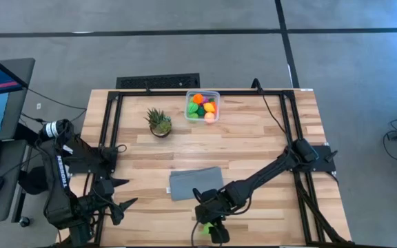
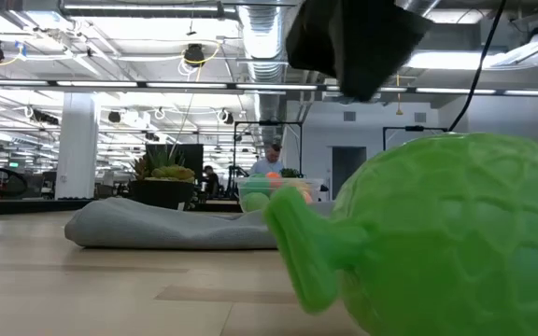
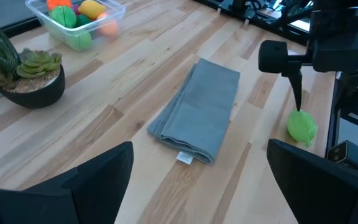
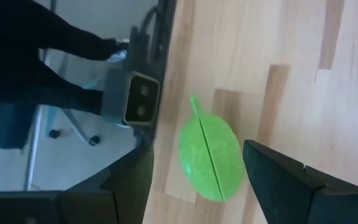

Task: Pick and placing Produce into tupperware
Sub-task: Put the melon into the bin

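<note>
Your right gripper [image 4: 194, 186] hangs just above the green toy fruit [image 4: 209, 158] at the near edge of the table [image 1: 253, 148], its two fingers spread to either side of the fruit and not pressing on it (the fruit lies on the wood, stem pointing left along the table edge). Your left gripper [image 3: 197, 180] waits at the near left corner, fingers spread wide with nothing between them. At the far edge sits the clear tub [image 1: 202, 106], already holding orange, green, yellow and pink toy pieces. Just left of it stands a small potted plant [image 1: 159, 122], and a folded grey cloth [image 1: 196, 183] lies flat between the plant and your right gripper, close to the fruit but apart from it. Beyond the table the low view shows an open office with ceiling pipes and strip lights, and a person far back.
</note>
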`<state>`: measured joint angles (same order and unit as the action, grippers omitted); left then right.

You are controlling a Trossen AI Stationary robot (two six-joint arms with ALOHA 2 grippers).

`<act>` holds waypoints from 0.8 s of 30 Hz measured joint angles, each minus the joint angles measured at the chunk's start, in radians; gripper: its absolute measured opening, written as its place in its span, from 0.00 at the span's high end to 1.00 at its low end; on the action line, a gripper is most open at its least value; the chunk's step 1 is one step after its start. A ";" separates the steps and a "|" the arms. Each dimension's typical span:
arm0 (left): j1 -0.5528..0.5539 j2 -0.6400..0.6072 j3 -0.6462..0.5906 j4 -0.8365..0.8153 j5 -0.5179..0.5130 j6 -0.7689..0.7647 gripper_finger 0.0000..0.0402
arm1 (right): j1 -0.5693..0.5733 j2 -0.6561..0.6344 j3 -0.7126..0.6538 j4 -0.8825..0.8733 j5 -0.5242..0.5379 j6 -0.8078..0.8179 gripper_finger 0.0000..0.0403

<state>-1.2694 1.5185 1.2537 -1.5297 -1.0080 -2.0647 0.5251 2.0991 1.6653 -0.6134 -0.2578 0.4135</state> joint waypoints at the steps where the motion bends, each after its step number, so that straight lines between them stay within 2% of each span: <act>1: 0.000 0.000 0.000 0.000 0.000 0.000 0.10 | 0.000 0.000 0.000 -0.013 0.010 -0.003 0.33; 8: 0.000 0.000 0.000 0.001 0.000 0.002 0.10 | -0.005 0.000 0.000 -0.094 0.075 -0.004 0.31; 18: 0.000 0.000 0.000 -0.008 0.000 0.016 0.10 | 0.015 0.000 0.000 -0.052 0.088 -0.004 0.14; 24: 0.000 0.000 0.000 -0.017 0.000 0.017 0.10 | 0.069 0.000 0.000 -0.038 0.159 -0.026 0.08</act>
<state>-1.2694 1.5185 1.2537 -1.5465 -1.0084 -2.0476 0.5943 2.0991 1.6653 -0.6510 -0.0992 0.3875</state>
